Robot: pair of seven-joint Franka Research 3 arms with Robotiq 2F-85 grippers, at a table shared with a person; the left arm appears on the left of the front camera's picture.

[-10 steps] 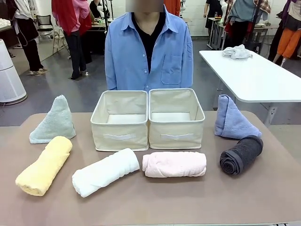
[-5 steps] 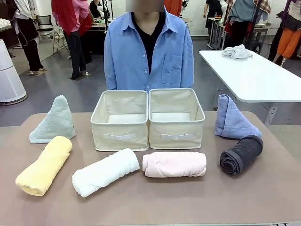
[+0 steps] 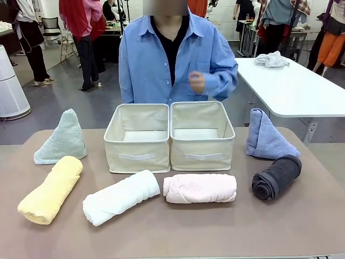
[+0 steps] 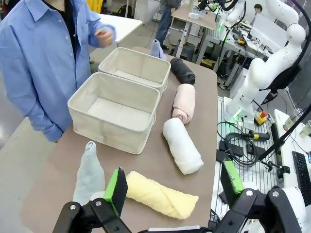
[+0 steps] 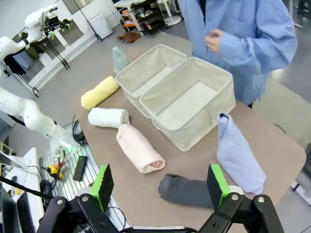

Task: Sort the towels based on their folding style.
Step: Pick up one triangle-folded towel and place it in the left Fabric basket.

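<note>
Six towels lie on the brown table around two baskets. At the left stand a grey-green triangle fold (image 3: pixel 59 139) and a yellow roll (image 3: pixel 51 189). Along the front lie a white roll (image 3: pixel 121 197) and a pink roll (image 3: pixel 199 188). At the right are a dark grey roll (image 3: pixel 276 177) and a light blue triangle fold (image 3: pixel 267 137). My left gripper (image 4: pixel 172 168) hangs open above the yellow roll (image 4: pixel 160 194), holding nothing. My right gripper (image 5: pixel 160 167) is open above the dark grey roll (image 5: pixel 187 190), well clear of it.
Two beige fabric baskets (image 3: pixel 137 156) (image 3: pixel 202 156) stand side by side at the table's middle, both with nothing inside. A person in a blue shirt stands behind them with one hand (image 3: pixel 198 82) raised at chest height. A white table (image 3: pixel 302 86) stands at the back right.
The person has lifted one hand up in front of the chest. The towels, the baskets and both grippers have stayed put.
</note>
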